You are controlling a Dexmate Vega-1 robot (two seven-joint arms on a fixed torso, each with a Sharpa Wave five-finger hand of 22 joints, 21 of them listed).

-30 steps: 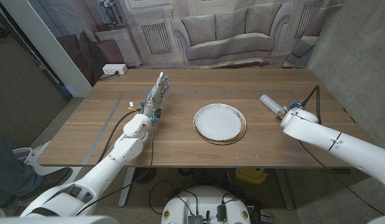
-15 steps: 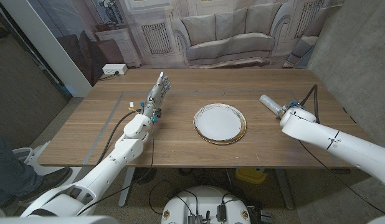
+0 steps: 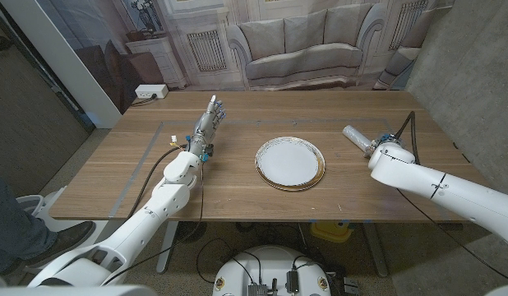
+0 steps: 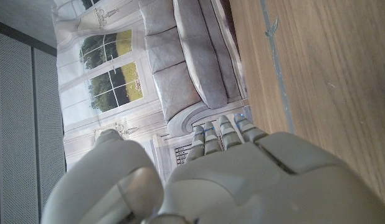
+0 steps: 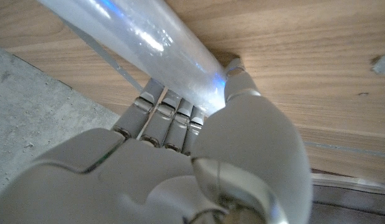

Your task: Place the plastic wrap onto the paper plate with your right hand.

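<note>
Wrap roll (image 3: 356, 136) lies diagonal, free end pointing up-left toward the plate (image 3: 290, 162), right hand (image 3: 384, 148) gripping it, basically unmoved since before.

bare table (image 3: 353, 177) between right hand (image 3: 384, 149) and paper plate (image 3: 289, 163)

Wooden tabletop (image 3: 237, 197), tape line (image 3: 139, 177) down its left part. Paper plate (image 3: 290, 163) lies near centre. Plastic wrap roll (image 3: 355, 137) at right side, well apart from plate. Left hand (image 3: 210, 121) over the left-centre.
</note>
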